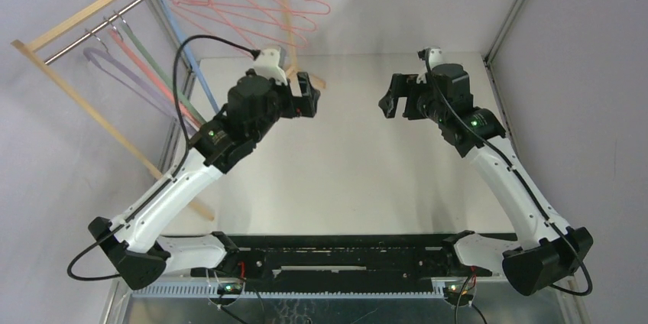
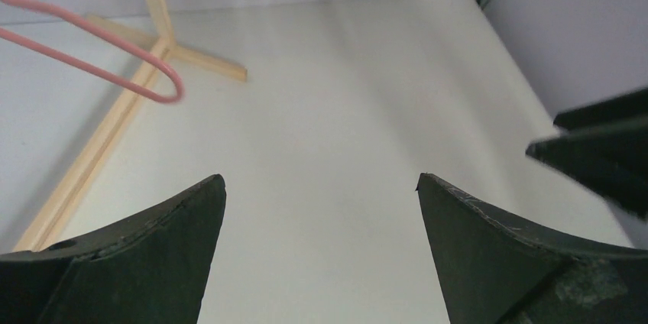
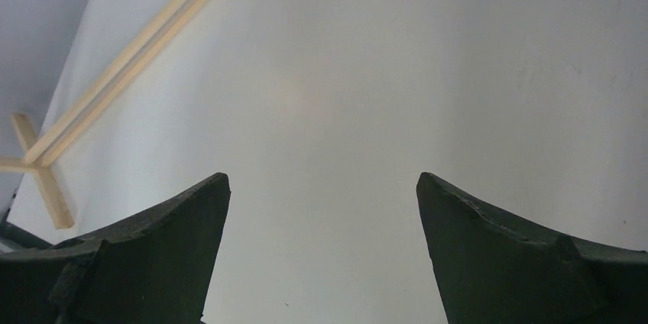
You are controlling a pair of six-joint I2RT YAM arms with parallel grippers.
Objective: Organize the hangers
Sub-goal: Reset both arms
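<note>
Thin pink-red wire hangers hang from the metal rod of the wooden rack at the back left. Thicker lilac, pink, green and blue hangers hang further left on the same rod. My left gripper stands open above the table just right of the rack, holding nothing. A corner of a pink wire hanger shows in the left wrist view. Facing it from the right, my right gripper is also open and holds nothing.
The light wooden rack frame slants along the table's left side, with a foot on the white table. Grey walls close in the back and both sides. The right gripper's fingers show at the right edge of the left wrist view.
</note>
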